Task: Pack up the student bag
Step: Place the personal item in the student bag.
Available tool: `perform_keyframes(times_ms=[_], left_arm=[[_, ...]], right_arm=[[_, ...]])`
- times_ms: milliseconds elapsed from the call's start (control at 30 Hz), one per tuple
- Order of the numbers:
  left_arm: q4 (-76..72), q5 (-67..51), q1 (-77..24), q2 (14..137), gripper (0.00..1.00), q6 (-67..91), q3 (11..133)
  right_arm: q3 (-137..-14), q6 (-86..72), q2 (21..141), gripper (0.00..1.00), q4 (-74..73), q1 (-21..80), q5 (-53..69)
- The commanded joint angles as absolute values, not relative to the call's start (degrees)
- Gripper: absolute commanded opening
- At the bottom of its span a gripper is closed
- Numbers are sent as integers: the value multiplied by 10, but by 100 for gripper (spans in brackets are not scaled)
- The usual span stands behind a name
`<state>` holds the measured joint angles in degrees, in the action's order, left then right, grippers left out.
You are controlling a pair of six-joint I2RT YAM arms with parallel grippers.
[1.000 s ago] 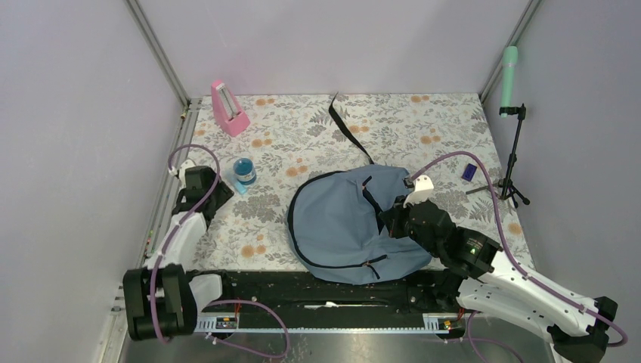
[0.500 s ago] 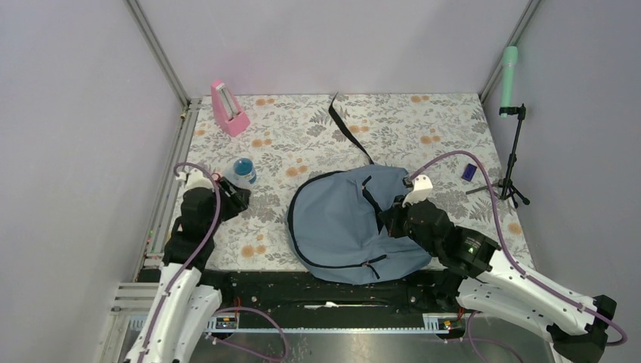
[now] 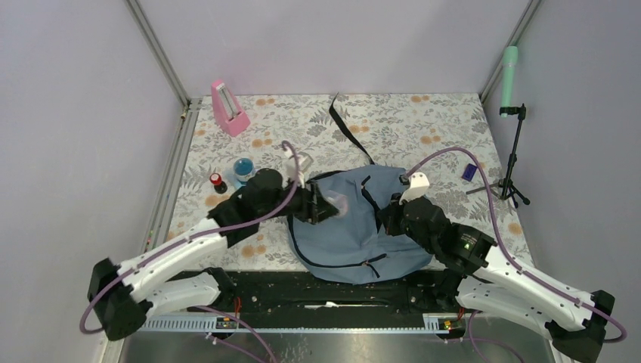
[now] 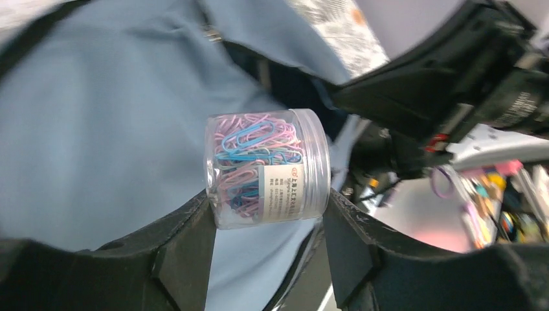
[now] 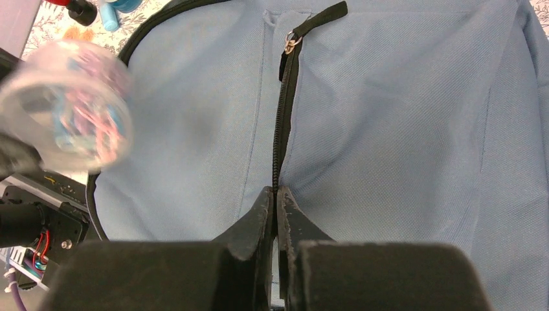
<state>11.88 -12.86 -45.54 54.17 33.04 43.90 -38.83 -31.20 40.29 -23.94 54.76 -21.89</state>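
Observation:
The student bag (image 3: 348, 234) lies flat at the near middle of the table, grey-blue with dark zippers. My left gripper (image 3: 326, 205) hovers over its left part, shut on a clear jar of pink and blue paper clips (image 4: 267, 168), which is pinched between the two black fingers (image 4: 188, 246). The bag's fabric (image 4: 97, 129) fills the space beneath the jar. My right gripper (image 5: 276, 194) is shut on the bag's zipper seam (image 5: 282, 129) at the bag's right side (image 3: 389, 215). The jar (image 5: 68, 107) shows blurred at the left of the right wrist view.
A pink wedge-shaped object (image 3: 229, 108) stands at the back left. A blue-topped bottle (image 3: 243, 169) and a small red-and-black bottle (image 3: 218, 181) sit left of the bag. The bag's black strap (image 3: 349, 132) trails toward the back. A small dark-blue item (image 3: 469, 172) and a tripod (image 3: 514, 159) are at the right.
My left arm has swung from the table's left edge, near the blue-topped bottle, rightward over the bag, and now holds the jar. The right arm has stayed in place.

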Motion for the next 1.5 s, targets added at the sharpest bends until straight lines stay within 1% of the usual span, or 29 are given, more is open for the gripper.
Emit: perform_keyframes(times_ms=[0,100,267,433,733,900,1133,1267,1467], left_arm=[[-89,-249,-501,628,47,358,480],[-172,-277,-511,687,47,399,482],[-186,-308,-524,778,46,403,512],[-176,-321,-530,826,45,396,540],[-97,-296,-538,858,44,367,563],[-99,-285,-540,849,44,361,546],[-103,-283,-542,868,44,362,550],[-132,-272,-542,884,44,366,554],[-259,-238,-542,912,44,400,538]], right_arm=[[-430,-309,391,4,-216,552,-233],[-435,-311,390,4,-222,552,-234],[-433,-318,382,4,-224,552,-233],[-431,-319,374,4,-224,552,-230],[-437,-320,365,4,-230,552,-236],[-440,-322,361,4,-232,552,-241],[-445,-323,359,4,-232,552,-240],[-445,-326,360,4,-232,552,-239],[-440,-338,366,4,-231,552,-224]])
